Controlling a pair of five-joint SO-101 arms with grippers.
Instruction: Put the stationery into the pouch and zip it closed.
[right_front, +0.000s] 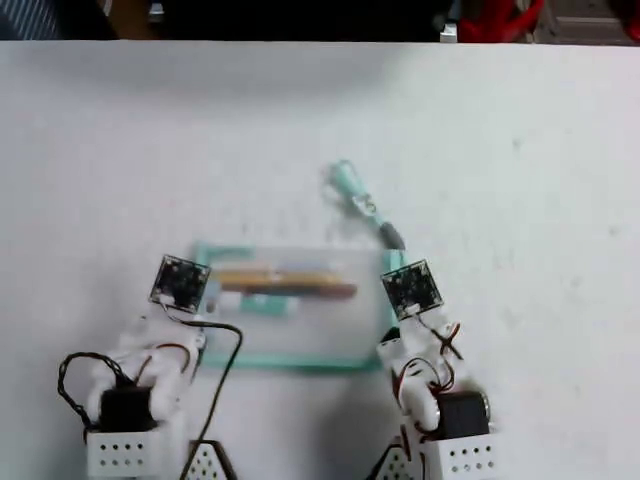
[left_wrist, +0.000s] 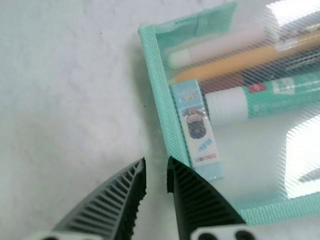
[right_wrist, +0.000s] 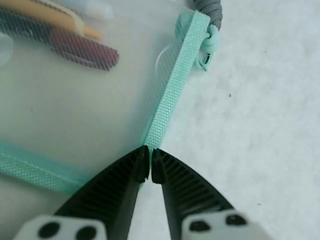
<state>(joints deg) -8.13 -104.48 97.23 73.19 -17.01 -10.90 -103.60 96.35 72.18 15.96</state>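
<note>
**High view.** The pouch (right_front: 300, 335) lies flat on the table (right_front: 520, 150), with the left arm (right_front: 140, 385) at one short end and the right arm (right_front: 435, 390) at the other. The pens (right_front: 285, 282) are already inside, so zipping is probably the step left. The strap (right_front: 352, 192) trails off beyond the right arm.

**Left wrist view.** The left pincer (left_wrist: 156, 166) stands a narrow gap apart and holds nothing. The pouch's edge tape (left_wrist: 160, 100) runs just ahead of its tips. The eraser (left_wrist: 196, 127) lies inside, just beyond one tip, and an orange pen (left_wrist: 250, 60) lies farther on. This pincer seems poised to take that end.

**Right wrist view.** The right pincer (right_wrist: 150, 161) is closed on the edge tape, likely to anchor the pouch against a pull on the zip. The clip (right_wrist: 207, 50) sits farther along the tape. A dark red pen (right_wrist: 85, 50) lies inside, off to one side of the tips. Whether the zip is closed cannot be told.
</note>
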